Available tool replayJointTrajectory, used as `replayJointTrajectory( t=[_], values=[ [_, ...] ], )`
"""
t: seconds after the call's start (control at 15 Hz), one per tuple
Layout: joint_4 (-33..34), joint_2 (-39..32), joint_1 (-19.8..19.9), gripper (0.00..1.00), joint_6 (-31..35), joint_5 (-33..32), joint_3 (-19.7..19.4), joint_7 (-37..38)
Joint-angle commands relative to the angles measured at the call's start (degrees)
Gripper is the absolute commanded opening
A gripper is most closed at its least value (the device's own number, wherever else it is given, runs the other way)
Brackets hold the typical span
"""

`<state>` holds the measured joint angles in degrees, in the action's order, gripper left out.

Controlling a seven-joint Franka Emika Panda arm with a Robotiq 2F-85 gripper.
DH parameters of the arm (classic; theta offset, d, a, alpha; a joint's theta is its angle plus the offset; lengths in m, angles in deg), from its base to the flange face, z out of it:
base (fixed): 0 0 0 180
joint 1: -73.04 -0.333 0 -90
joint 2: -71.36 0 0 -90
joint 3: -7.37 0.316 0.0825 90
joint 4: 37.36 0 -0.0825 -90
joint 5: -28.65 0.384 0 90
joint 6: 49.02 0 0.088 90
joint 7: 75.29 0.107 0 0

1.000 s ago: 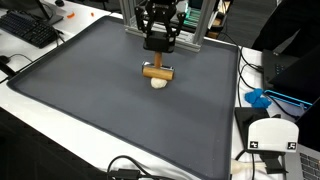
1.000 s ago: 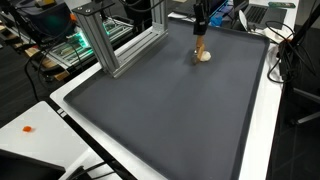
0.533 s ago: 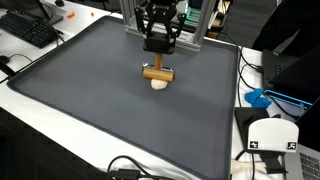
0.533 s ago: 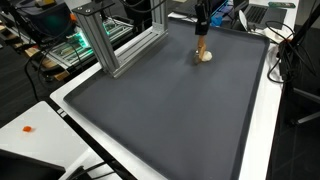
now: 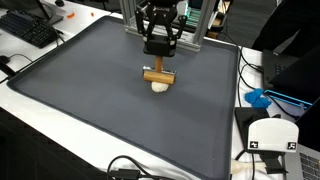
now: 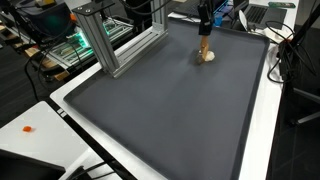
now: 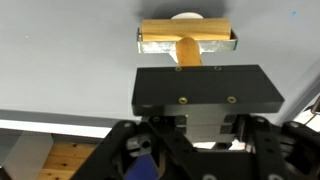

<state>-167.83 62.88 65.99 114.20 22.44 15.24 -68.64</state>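
My gripper [image 5: 157, 60] hangs over the far part of a dark grey mat [image 5: 90, 95] and is shut on the upright stem of a wooden T-shaped tool [image 5: 156, 74]. The tool's crossbar has metal ends and rests on a small white round object [image 5: 160, 84] lying on the mat. In the wrist view the stem [image 7: 187, 52] runs from the gripper [image 7: 190, 68] to the crossbar [image 7: 187, 35], with the white object [image 7: 187, 17] just beyond it. In an exterior view the gripper [image 6: 203, 35] holds the tool [image 6: 205, 52] near the mat's far edge.
An aluminium frame [image 6: 112, 40] stands at the mat's far corner. A keyboard [image 5: 30, 28] lies beside the mat. A blue object [image 5: 260, 98] and a white device [image 5: 272, 135] sit off the mat's side. Cables run along the mat's edge [image 5: 130, 170].
The gripper and the wooden tool have shifted very slightly forward over the mat; otherwise nothing has changed.
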Motion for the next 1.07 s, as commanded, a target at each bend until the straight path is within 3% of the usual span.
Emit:
replayJointTrajectory(
  t=[0.0,1.0],
  values=[
    [0.9,-2.2,-1.5,0.35,3.2,0.4,-0.4,0.8],
    [3.3,-1.6,-3.5,0.35,0.3,-0.6,-0.7,1.2]
  ],
)
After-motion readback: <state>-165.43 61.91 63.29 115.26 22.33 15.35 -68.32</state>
